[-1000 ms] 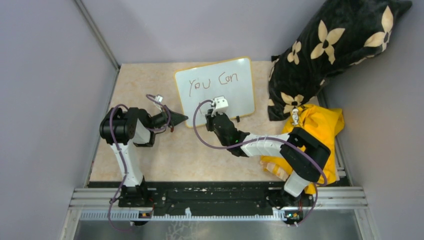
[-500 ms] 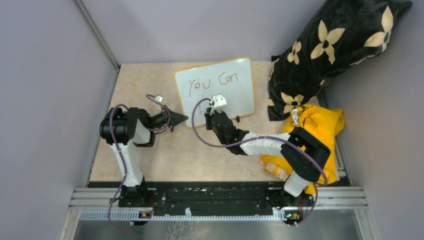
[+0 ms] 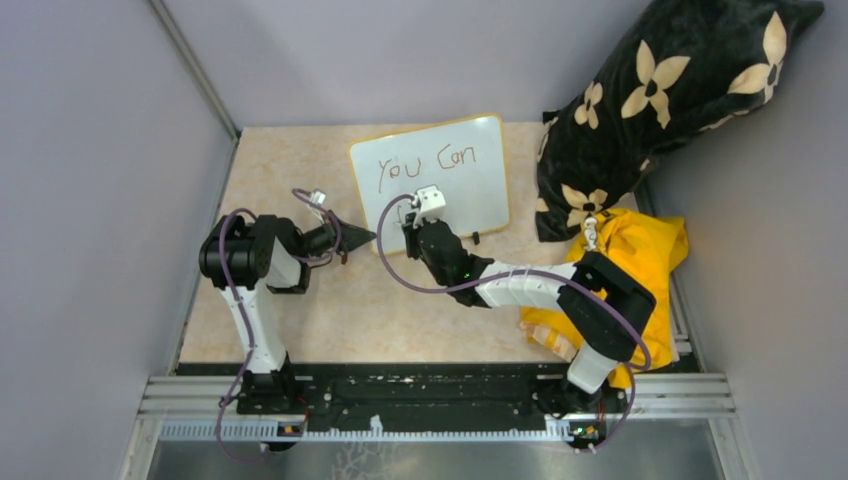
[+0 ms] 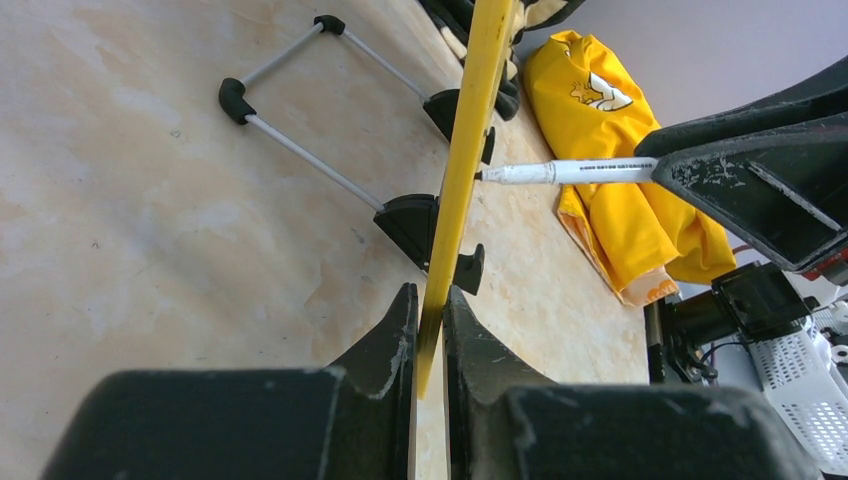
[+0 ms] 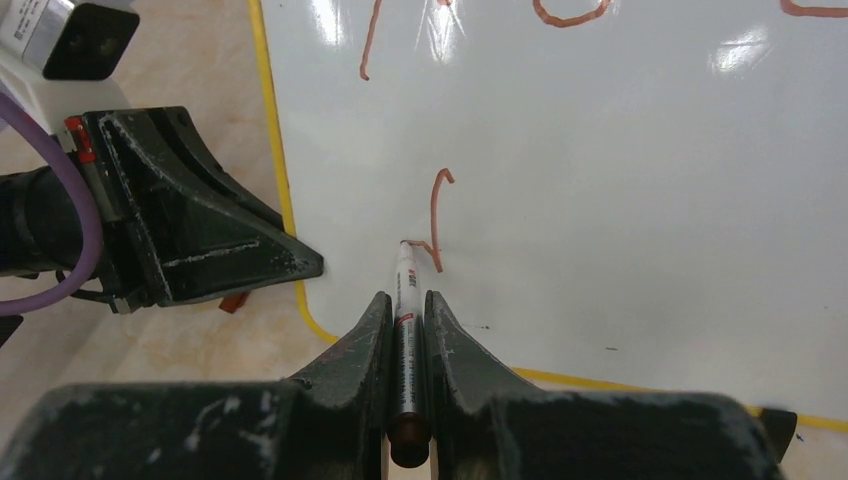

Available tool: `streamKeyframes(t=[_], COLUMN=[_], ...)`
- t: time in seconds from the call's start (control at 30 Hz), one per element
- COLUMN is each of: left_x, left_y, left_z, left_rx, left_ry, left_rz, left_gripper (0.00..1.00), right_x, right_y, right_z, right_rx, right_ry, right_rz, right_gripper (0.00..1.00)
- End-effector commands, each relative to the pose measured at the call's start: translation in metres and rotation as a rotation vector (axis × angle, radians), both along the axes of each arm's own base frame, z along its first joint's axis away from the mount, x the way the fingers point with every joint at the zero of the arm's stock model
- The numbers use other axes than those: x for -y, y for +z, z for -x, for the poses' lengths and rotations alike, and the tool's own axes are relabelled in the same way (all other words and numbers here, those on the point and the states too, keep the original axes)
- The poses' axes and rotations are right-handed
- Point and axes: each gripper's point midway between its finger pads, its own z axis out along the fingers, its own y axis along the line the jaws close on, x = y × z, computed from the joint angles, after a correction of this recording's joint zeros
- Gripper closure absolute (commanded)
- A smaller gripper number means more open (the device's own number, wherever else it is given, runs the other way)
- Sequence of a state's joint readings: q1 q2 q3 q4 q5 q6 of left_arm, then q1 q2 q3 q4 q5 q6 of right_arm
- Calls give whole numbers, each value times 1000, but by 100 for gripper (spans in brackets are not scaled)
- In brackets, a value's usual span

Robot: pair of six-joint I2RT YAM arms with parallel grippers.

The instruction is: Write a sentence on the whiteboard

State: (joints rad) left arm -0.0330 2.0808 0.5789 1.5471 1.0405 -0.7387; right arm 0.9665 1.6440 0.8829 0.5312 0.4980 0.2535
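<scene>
A: Right, top cam first. Where's the whiteboard (image 3: 470,200)?

B: Far-middle of the table (image 3: 300,320), w/ a dark pillow (image 3: 660,90) to its right. The sentence (image 3: 425,163) reads "You Can" on the top line. The 2nd line looks barely begun. The left gripper (image 3: 362,237) sits at the board's near-left corner, and the right gripper (image 3: 410,218) is over its lower left part.

A: Left wrist cam?

B: Board is edge-on here. The jaws are almost closed, pinching the thin yellow frame btwn them, just near of a black foot (image 4: 410,220). The marker (image 4: 570,172) comes in from the right, tip meeting the board.

A: So that clamp matters?

B: Imo yes. The board stands on feet, so pen pressure could push it back. Hold firm, no twist.

A: Right wrist cam?

B: Narrow jaws squeezed on the marker barrel. The tip touches the white surface just left of a short hooked stroke (image 5: 436,215), below the "Y".

A: Tips for the writing?

B: Use light, even pressure. Finish the letter, then work rightward w/ room for the rest. Keep the line level and clear of the near frame edge.
</scene>
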Motion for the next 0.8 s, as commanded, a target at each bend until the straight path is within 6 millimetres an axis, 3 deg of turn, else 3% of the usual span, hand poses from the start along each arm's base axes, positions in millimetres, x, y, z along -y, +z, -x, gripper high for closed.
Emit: streamKeyframes(t=[0.0, 0.17, 0.47, 0.77], left_x=[3, 3, 3, 3], left_y=[2, 2, 2, 1], left_z=[2, 2, 2, 2], left_rx=[24, 23, 22, 21], left_ry=[-19, -17, -17, -19], left_rz=[3, 3, 4, 3], left_gripper=[100, 100, 100, 100], right_x=[-21, -22, -5, 12], right_y=[14, 4, -14, -17], right_z=[0, 4, 12, 12], right_rx=[29, 9, -22, -17], right_ry=[56, 69, 43, -4], right_rz=[-22, -4, 30, 49], right_gripper=[100, 100, 100, 100])
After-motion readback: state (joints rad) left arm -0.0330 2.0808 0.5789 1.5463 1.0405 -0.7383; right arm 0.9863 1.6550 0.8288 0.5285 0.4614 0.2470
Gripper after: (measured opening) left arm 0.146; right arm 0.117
